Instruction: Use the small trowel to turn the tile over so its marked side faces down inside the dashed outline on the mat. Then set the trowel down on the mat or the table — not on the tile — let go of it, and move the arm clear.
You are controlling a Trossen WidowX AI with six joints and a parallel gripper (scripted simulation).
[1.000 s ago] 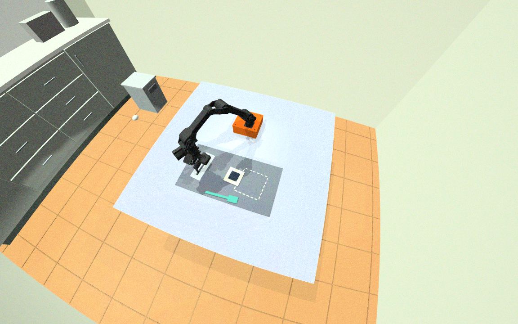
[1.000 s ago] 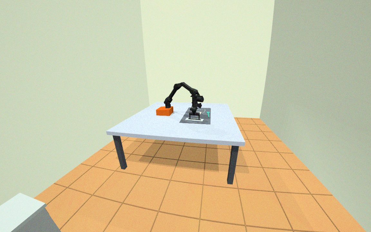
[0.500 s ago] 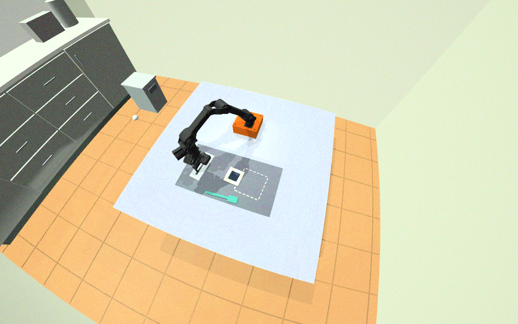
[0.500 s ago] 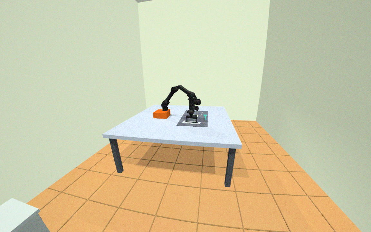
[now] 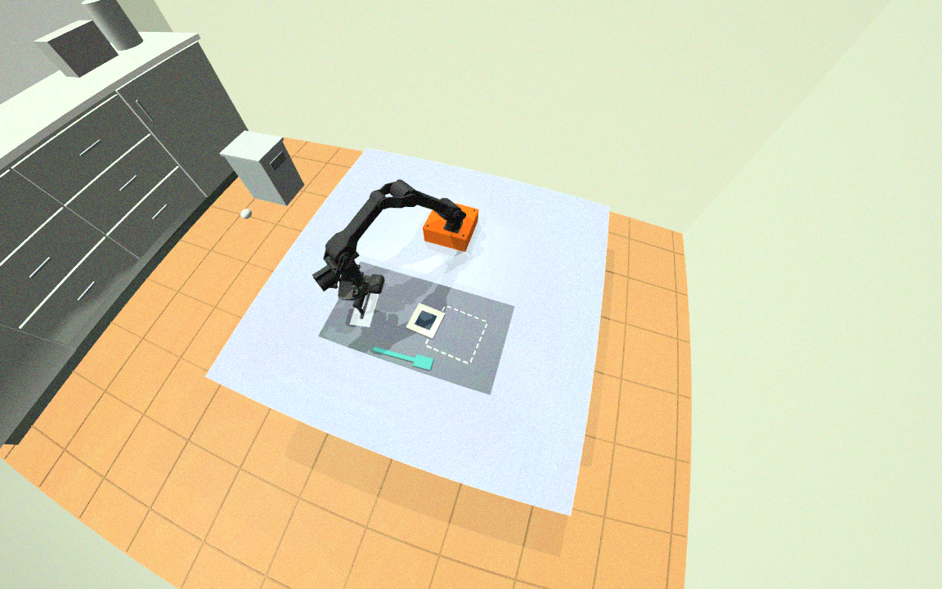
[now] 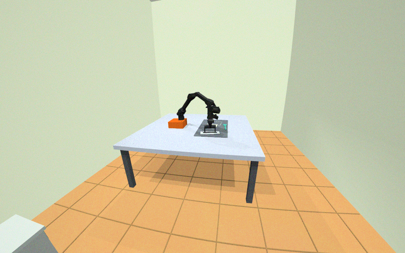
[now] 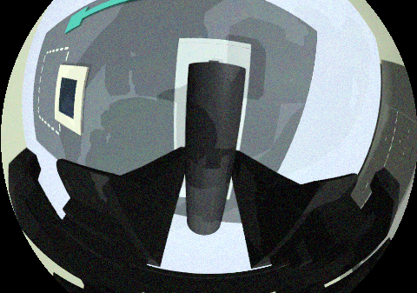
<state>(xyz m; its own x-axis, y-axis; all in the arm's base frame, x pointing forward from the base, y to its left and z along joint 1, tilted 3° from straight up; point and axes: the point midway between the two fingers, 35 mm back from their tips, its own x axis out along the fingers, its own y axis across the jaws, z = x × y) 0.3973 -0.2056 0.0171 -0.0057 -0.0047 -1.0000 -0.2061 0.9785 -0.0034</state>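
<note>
A slim black jointed arm [image 5: 357, 223] rises from a boxy orange base [image 5: 450, 227].

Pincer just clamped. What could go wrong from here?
1. The pincer is shut on the dark handle of a tool with a white plate, while the small teal tool lies untouched on the mat. This may be the wrong tool.
2. The tile lies marked side up, mostly outside the dashed outline. A wide plate could shove it instead of flipping it.
3. Swinging towards the tile could knock the teal tool.
</note>
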